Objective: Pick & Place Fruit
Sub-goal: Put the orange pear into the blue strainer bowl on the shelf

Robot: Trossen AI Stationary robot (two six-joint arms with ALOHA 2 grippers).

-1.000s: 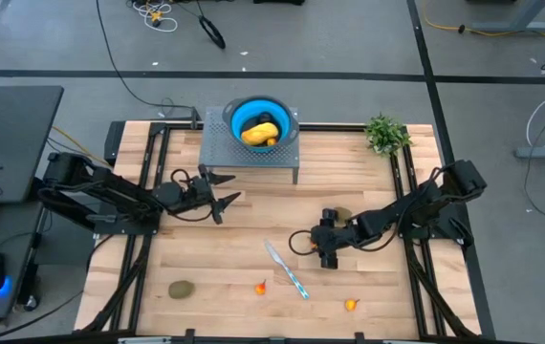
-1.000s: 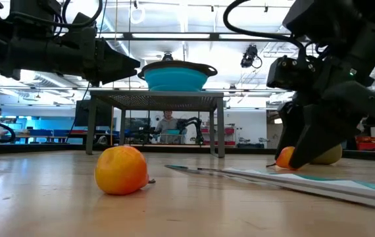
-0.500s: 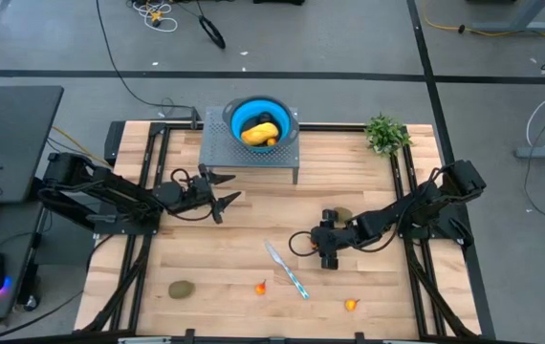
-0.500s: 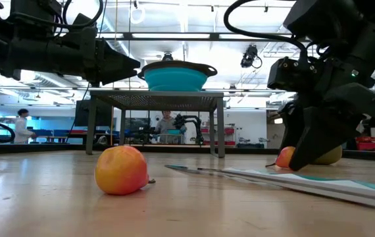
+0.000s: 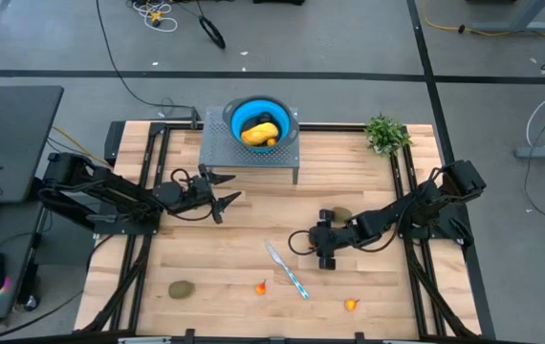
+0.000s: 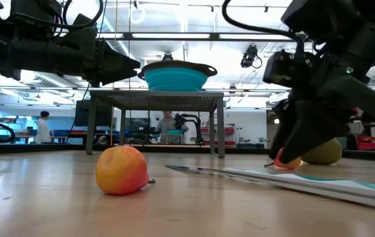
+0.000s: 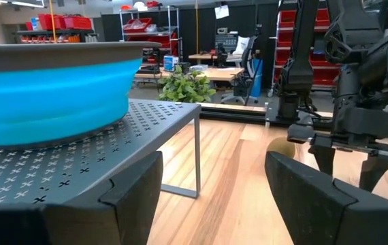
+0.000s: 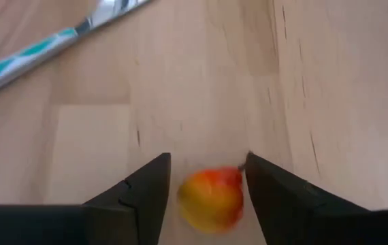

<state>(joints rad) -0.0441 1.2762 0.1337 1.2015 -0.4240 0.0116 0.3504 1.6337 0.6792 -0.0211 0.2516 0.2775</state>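
I am poising my right gripper [image 8: 204, 185], fingers spread, around a small orange-red fruit [image 8: 211, 197] on the table near the knife [image 8: 41, 47]. It looks light, smooth and rollable; I am judging its middle the best hold.

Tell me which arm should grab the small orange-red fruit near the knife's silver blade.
The right: its open gripper already straddles the small orange-red fruit on the table, while the left gripper hangs by the metal stand.

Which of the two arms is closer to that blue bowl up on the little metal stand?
The left. The left gripper hovers just in front of the stand holding the blue bowl; the right gripper is farther off, low over the table by the knife.
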